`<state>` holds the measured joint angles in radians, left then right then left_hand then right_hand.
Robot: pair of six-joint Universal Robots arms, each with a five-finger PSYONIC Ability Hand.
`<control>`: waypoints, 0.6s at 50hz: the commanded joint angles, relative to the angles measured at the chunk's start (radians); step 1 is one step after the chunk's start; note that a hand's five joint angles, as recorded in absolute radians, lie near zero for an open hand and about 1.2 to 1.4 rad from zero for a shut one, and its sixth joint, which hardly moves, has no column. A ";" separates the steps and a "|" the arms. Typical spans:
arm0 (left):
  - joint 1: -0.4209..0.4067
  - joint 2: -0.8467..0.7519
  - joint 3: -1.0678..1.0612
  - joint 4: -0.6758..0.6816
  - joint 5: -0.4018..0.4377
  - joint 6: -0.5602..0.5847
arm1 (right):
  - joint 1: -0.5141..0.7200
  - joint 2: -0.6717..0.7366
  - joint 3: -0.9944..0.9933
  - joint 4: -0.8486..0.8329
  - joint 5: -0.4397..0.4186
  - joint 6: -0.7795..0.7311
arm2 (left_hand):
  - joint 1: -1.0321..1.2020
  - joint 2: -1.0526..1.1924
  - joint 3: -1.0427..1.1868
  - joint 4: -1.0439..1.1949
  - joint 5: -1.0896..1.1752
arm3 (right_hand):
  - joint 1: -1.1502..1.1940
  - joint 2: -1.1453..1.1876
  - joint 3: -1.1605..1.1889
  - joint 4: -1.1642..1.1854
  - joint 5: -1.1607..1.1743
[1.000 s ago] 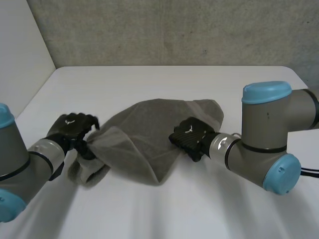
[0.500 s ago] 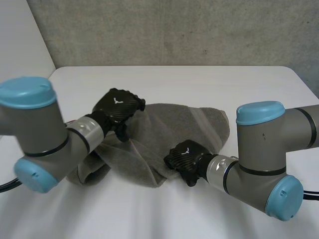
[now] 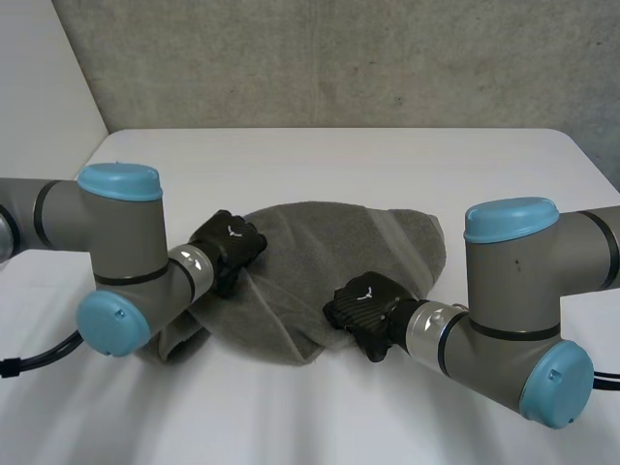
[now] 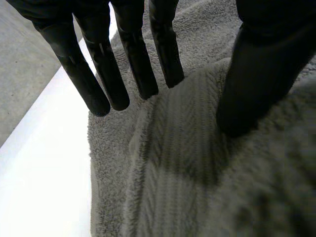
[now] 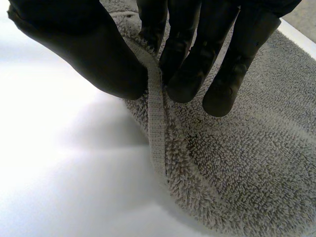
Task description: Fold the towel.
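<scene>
The white table [image 3: 407,165] carries one thing — a grey towel [image 3: 334,247], lying crumpled and doubled over itself around the middle, nearer the front edge than the back. Its far side spreads flat and rounded on the top — its near side ends in a thick fold with a woven hem, touching the table.

Each arm is made of fat grey tubes with thin black rings round them. The left arm [image 3: 121,257] has a light-blue round cap at 12 o'clock on its big joint and one more at 6 o'clock. The right arm [image 3: 513,286] has a blue cap at 12 o'clock and another at 5 o'clock. A shiny silver ring joins each arm to its hand. The left hand [image 3: 230,244] and right hand [image 3: 364,308] are black and bumpy, each with a small white mark on its back. The fingers [image 4: 101,64] are long, smooth and round-tipped.
</scene>
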<state>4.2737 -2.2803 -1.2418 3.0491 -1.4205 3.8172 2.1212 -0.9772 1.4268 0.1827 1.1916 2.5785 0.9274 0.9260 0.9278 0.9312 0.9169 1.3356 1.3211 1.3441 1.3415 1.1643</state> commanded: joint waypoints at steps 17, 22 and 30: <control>0.011 0.031 -0.004 0.011 -0.008 -0.022 | -0.012 -0.066 -0.028 -0.023 0.013 0.000 | 0.469 0.470 0.468 0.465 0.305 | 0.061 0.075 0.052 0.055 0.057; 0.001 0.148 -0.011 0.043 -0.009 -0.099 | -0.066 -0.165 -0.049 -0.025 0.014 0.003 | 0.469 0.470 0.468 0.465 0.305 | 0.061 0.075 0.052 0.055 0.057; 0.012 0.435 -0.068 0.155 -0.051 -0.369 | -0.132 -0.337 -0.109 -0.017 0.023 0.015 | 0.469 0.470 0.468 0.465 0.305 | 0.061 0.075 0.052 0.055 0.057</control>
<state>4.2757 -2.0382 -1.2668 3.1325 -1.4397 3.6285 2.0412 -1.1835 1.3617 0.1584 1.2092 2.5866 1.4473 1.5046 1.5442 1.5233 1.4845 1.3358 1.3211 1.3448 1.3415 1.1643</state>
